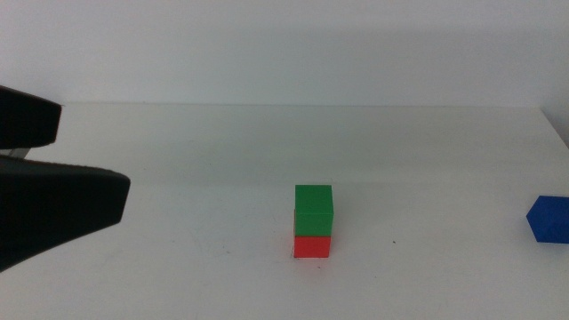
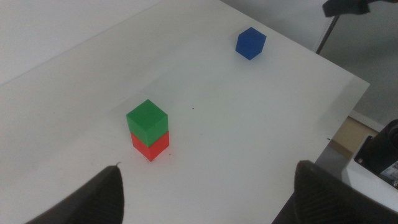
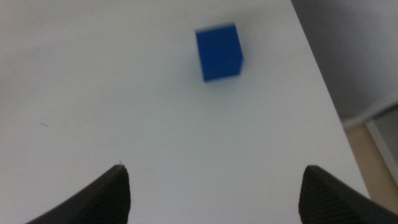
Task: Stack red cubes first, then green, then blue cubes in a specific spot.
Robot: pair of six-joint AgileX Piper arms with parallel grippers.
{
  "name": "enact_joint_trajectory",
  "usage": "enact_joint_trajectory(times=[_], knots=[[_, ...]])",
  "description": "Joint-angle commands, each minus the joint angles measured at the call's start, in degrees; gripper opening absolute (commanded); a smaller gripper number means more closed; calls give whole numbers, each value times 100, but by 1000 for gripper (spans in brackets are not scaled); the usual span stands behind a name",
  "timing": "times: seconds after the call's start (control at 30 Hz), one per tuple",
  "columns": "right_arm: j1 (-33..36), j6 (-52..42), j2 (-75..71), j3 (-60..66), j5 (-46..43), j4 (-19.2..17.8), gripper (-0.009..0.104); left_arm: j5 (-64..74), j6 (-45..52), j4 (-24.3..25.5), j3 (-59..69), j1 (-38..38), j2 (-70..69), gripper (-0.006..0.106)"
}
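Green cube (image 1: 314, 208) sits on the red cube (image 1: 312, 246) at lower centre; the blue cube (image 1: 548, 219) waits alone at the right edge. Both tools gape empty: the left tool (image 2: 208, 196) and the right tool (image 3: 214, 193).

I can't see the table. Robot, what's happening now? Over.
Left gripper open, empty, left of stack. Right gripper open above blue cube. Green on red.

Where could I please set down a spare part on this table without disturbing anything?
Bare tabletop lies between the green cube stacked on the red cube and the blue cube. The left claw crowds the left side.
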Motion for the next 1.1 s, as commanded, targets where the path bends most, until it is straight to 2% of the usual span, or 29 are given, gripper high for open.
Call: enact_joint_trajectory(times=[0.0, 0.07, 0.17, 0.27, 0.43, 0.63, 0.77, 0.97, 1.07], knots=[[-22, 20, 281, -66, 61, -190, 93, -68, 7, -5, -8, 2, -20, 94], [-22, 48, 541, -66, -38, -153, 93, -68, 7, -5, -8, 2, -20, 94], [-22, -680, 958, -69, -172, -8, 93, -78, 10, -5, -8, 2, -20, 94], [-22, -775, 1498, -211, -477, -8, 93, -78, 23, -5, -8, 2, -20, 94], [-46, -1257, 2827, -966, -333, -8, 93, -78, 23, -5, -8, 2, -20, 94], [-399, -1712, 4310, -1710, -391, 253, 93, -78, 23, -5, -8, 2, -20, 94], [-576, -1824, 5030, -2075, -435, 249, 93, -67, 22, -5, -8, 2, -20, 94], [-609, -1912, 5780, -2161, -1223, 207, 93, -67, 22, -5, -8, 2, -20, 94], [-609, -1912, 6078, -2161, -1502, 192, 89, -67, 22, -5, -8, 2, -20, 94]])
